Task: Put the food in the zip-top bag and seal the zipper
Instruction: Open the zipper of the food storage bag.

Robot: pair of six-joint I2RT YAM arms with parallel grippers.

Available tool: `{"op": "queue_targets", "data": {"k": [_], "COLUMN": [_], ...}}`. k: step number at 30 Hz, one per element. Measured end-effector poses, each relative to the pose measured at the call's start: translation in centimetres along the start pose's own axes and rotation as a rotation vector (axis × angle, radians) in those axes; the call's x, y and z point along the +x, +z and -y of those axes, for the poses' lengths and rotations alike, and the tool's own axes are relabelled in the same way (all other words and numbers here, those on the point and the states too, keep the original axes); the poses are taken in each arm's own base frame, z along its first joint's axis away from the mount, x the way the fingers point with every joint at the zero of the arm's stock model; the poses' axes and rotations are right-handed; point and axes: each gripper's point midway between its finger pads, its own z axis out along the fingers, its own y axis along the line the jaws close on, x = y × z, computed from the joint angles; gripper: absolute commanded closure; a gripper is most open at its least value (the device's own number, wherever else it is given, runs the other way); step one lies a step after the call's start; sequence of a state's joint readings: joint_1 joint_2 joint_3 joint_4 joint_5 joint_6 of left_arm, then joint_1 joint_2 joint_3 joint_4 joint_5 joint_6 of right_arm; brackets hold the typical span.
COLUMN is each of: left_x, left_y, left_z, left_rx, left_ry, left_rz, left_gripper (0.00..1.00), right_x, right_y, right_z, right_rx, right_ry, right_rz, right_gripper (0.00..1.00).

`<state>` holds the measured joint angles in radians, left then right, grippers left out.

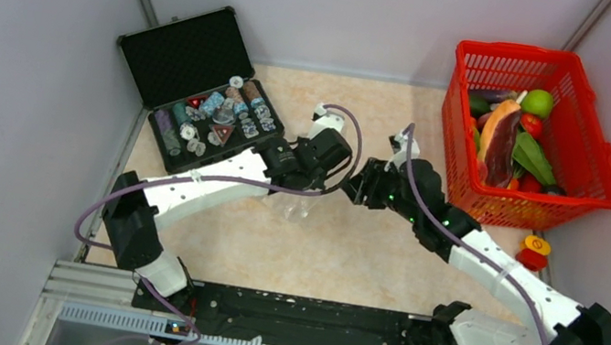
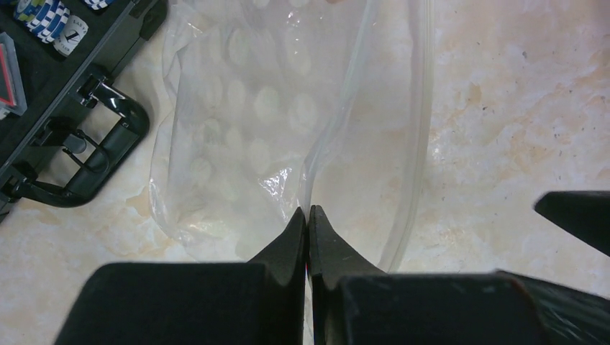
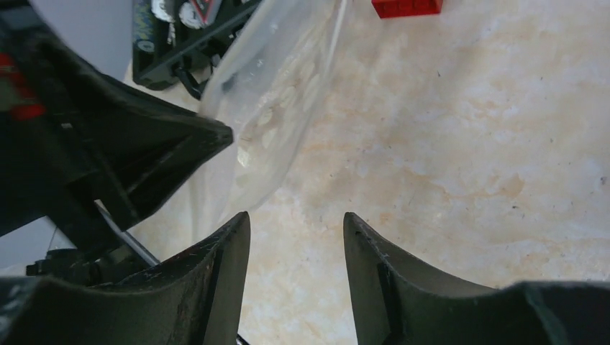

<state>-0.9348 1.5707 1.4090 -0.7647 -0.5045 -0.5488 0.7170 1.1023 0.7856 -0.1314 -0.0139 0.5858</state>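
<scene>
Left gripper (image 2: 308,215) has its fingertips pressed together, pinching a fold of the zip-top bag (image 2: 244,129) at the bag's near edge. The right gripper (image 3: 296,219) stands with its jaws parted and nothing between them, its tips just beside the bag and facing the left gripper over the middle of the table (image 1: 361,265). Red mesh basket (image 1: 547,58) sits at the far right corner of the table. Black case (image 1: 201,105) lies open at the far left, lid raised, with stacks of poker chips and discs in its tray. The bag hangs clear and crinkled below the left gripper, near the case's handle, and nothing can be seen inside it. The food (image 1: 511,140) is all piled in the basket, well apart from the bag, a green round fruit (image 1: 537,102) on top. The zipper (image 2: 423,122) shows as a thin whitish strip running down the bag's right side in the left wrist view; whether it is pressed closed cannot be told.
</scene>
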Motion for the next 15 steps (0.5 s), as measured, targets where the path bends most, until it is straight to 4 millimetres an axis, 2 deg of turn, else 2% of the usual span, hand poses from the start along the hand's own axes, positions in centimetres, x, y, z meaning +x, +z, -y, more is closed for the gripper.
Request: {"op": "queue_targets", "data": {"k": [4,7,10,15], "left_x": [0.0,0.0,0.0,0.0], "left_y": [0.1,0.2,0.2,0.1], "left_z": [0.1,0.2,0.6,1.3], "left_rx": [0.010,0.020,0.039,0.077], "left_ry": [-0.004,0.000,0.007,0.010], "left_rz": [-0.003,-0.003,-0.007,-0.013], "left_gripper": [1.00,1.00,1.00,1.00], "right_x": [-2.4,-5.2,-9.6,-19.9], "right_y": [-2.2,-3.9,-6.1,-12.1], "right_z": [-0.7,0.1,2.0,6.4], "right_rx": [-0.002,0.071,0.188,0.396], "right_ry": [-0.017,-0.030,-0.038,-0.015], "right_rz": [0.068,0.143,0.247,0.477], "right_gripper": [0.50,0.50,0.50,0.48]}}
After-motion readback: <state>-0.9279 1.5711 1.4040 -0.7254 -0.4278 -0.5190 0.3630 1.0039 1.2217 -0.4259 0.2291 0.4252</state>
